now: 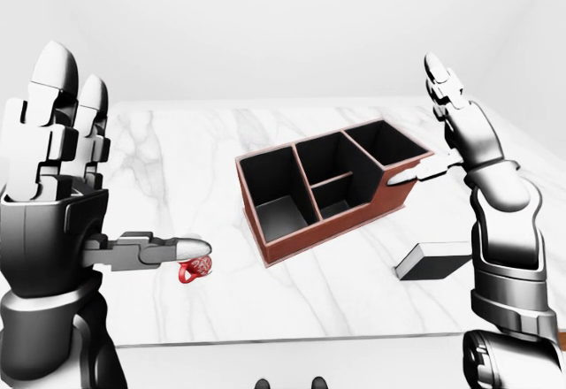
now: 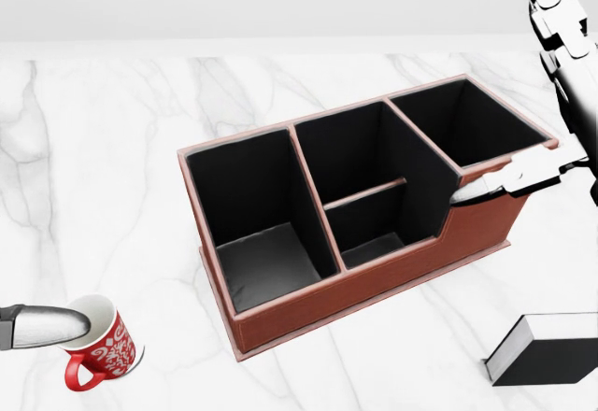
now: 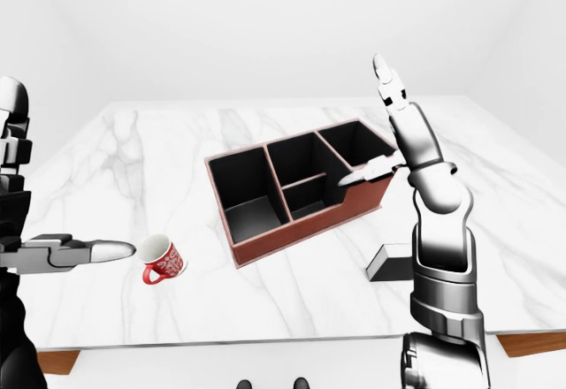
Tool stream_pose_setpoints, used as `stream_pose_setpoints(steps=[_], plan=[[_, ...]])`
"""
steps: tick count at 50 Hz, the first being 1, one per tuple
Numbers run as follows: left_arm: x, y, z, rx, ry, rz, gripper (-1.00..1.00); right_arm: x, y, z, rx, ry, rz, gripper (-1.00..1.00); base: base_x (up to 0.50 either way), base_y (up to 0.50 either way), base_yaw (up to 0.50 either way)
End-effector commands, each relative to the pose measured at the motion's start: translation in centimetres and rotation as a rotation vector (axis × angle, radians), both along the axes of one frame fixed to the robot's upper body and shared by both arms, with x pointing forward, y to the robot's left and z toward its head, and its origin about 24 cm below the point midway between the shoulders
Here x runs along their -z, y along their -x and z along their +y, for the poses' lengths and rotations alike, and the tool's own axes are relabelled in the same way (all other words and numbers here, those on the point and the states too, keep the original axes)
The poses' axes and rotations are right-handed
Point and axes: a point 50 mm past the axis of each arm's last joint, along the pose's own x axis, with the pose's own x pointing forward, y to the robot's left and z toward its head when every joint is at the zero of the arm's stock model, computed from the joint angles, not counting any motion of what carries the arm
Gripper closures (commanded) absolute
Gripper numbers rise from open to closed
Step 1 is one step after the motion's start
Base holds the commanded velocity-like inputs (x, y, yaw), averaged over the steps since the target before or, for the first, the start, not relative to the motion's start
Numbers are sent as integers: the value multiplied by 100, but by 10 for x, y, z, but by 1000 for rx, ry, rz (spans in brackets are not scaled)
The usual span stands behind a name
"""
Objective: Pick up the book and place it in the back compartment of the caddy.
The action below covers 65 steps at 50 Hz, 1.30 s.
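The book (image 2: 547, 347), dark-covered with white page edges, stands on its edge on the marble at the head view's lower right, apart from the caddy. The red-brown caddy (image 2: 327, 304) with black compartments sits mid-table, skewed, and all its compartments are empty. My right hand (image 1: 429, 131) is open and raised over the caddy's right end, its thumb (image 2: 478, 191) pointing left near the rim. It stands well above the book and holds nothing. At the left my left hand (image 1: 124, 163) is also open, fingers upright and thumb (image 1: 181, 248) reaching toward the mug.
A red patterned mug (image 3: 164, 261) stands on the marble table (image 3: 115, 168) to the caddy's left, just beyond my left thumb. The table's near edge (image 1: 292, 340) runs along the bottom of the eye views. A plain white wall rises behind.
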Motion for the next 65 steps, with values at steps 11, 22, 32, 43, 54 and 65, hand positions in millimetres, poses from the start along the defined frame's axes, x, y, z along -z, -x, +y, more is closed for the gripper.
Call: stream_pose_setpoints(steps=[11, 22, 32, 43, 54, 65], plan=[[0, 1, 3, -14, -2, 3, -95, 10, -9, -28, 57, 125, 124, -100, 0, 0, 0], [-2, 3, 4, -17, -8, -9, -95, 16, -8, -29, 42, 181, 131, -100, 0, 0, 0], [-3, 4, 4, -18, -12, -12, -95, 24, -8, -35, 58, 229, 148, -100, 0, 0, 0], [-3, 5, 3, -17, -14, -15, -95, 40, -12, -45, 111, 240, 224, -100, 0, 0, 0], [-1, 3, 4, -18, -9, 0, -95, 60, -15, -51, 160, 255, 291, -100, 0, 0, 0], [-1, 2, 4, -17, -11, -3, -94, 78, -18, -58, 203, 273, 366, -100, 0, 0, 0]])
